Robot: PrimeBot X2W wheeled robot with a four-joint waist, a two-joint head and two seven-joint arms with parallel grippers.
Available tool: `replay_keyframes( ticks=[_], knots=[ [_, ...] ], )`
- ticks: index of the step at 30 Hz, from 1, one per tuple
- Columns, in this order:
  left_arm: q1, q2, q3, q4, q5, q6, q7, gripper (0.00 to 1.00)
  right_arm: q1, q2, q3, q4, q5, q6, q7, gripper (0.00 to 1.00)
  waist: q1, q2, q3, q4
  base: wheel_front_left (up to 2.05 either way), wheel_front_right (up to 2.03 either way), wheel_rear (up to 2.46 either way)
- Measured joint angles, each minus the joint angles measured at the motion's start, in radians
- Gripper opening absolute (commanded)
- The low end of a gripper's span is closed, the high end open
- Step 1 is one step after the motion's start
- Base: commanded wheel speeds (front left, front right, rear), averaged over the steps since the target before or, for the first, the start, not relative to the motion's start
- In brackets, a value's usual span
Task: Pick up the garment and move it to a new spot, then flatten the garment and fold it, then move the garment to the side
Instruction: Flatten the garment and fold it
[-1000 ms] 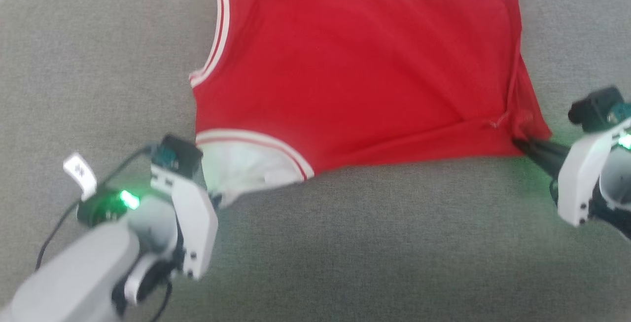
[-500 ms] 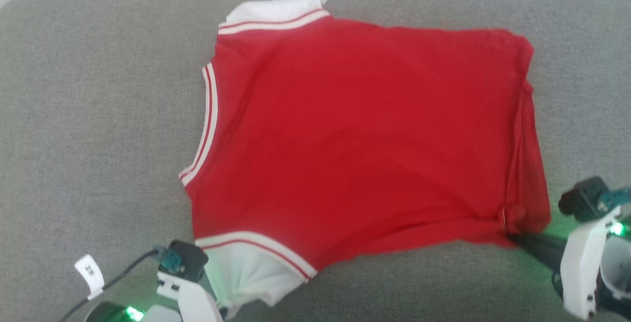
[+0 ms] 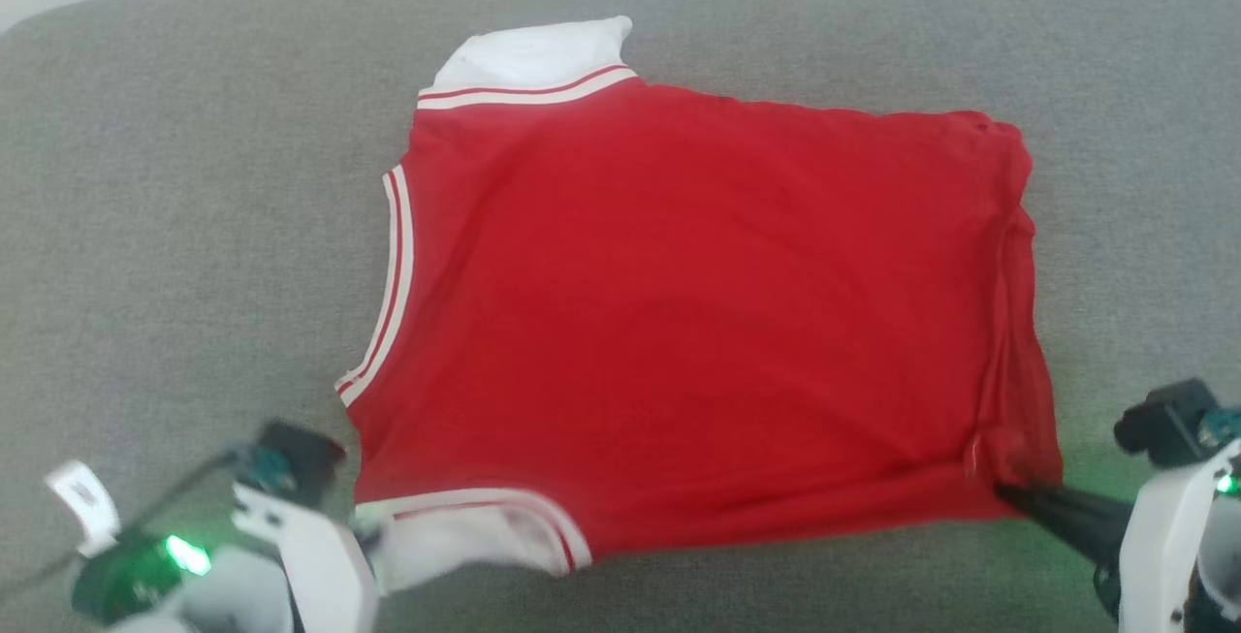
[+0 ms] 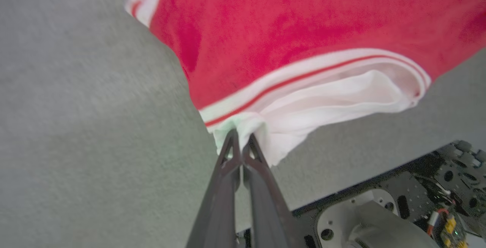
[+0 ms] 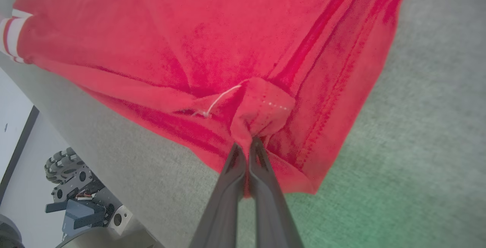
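Observation:
The garment (image 3: pixel 698 323), a red jersey with white sleeves and striped trim, lies spread flat and plain side up on the grey cushion (image 3: pixel 194 226); its number is hidden. My left gripper (image 4: pixel 240 138) is shut on the near white sleeve (image 4: pixel 322 103) at the lower left (image 3: pixel 373 555). My right gripper (image 5: pixel 246 141) is shut on a bunched red hem corner (image 5: pixel 262 107) at the lower right (image 3: pixel 1008 495). The far white sleeve (image 3: pixel 533 56) lies flat at the top.
The grey cushion's near edge runs just below the garment, with the robot's base (image 4: pixel 379 221) and a wheel (image 5: pixel 62 164) beneath it. Bare cushion lies to the left and right (image 3: pixel 1134 177) of the jersey.
The head view has shifted between frames, so the far sleeve now shows. Both grippers keep their hold on the near corners, and the jersey lies smoother and more stretched out than before.

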Motion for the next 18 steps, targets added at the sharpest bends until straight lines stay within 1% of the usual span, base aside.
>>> replay_keyframes(
  ticks=[1,4,7,9,10,11,15,18],
  knots=[
    [-0.019,0.008,0.013,-0.005,0.006,0.000,-0.004,0.00,-0.003,0.001,-0.015,0.000,-0.003,0.000,0.000,0.00,0.0000,0.0000,-0.001,-0.003,0.00,0.00,0.00],
    [-0.083,0.037,0.033,-0.009,0.052,-0.022,-0.006,0.00,-0.023,0.014,-0.069,0.007,-0.019,0.000,0.006,0.00,0.0000,0.0000,0.001,-0.012,0.00,0.00,0.00],
    [-0.163,0.039,0.043,0.003,0.091,-0.067,-0.007,0.00,-0.065,0.039,-0.123,0.025,-0.047,0.000,0.023,0.00,0.0000,0.0000,0.013,-0.019,0.00,0.00,0.00],
    [-0.224,0.033,0.050,0.036,0.117,-0.103,-0.013,0.00,-0.097,0.057,-0.151,0.039,-0.071,0.000,0.042,0.00,0.0000,0.0000,0.024,-0.022,0.00,0.00,0.00],
    [-0.255,0.023,0.053,0.058,0.124,-0.122,-0.017,0.00,-0.114,0.070,-0.165,0.050,-0.081,0.000,0.050,0.00,0.0000,0.0001,0.030,-0.024,0.00,0.00,0.00],
    [-0.255,0.023,0.053,0.058,0.124,-0.122,-0.017,0.00,-0.114,0.070,-0.165,0.050,-0.081,0.000,0.050,0.00,0.0000,0.0001,0.030,-0.024,0.00,0.00,0.00],
    [-0.380,-0.029,0.052,0.180,0.166,-0.208,-0.034,0.00,-0.185,0.127,-0.206,0.105,-0.121,0.000,0.085,0.00,0.0001,0.0000,0.061,-0.027,0.00,0.00,0.00],
    [-0.468,-0.082,0.033,0.287,0.202,-0.267,-0.054,0.00,-0.231,0.168,-0.216,0.157,-0.152,0.000,0.115,0.00,0.0000,0.0000,0.085,-0.026,0.00,0.00,0.00]
  ],
)
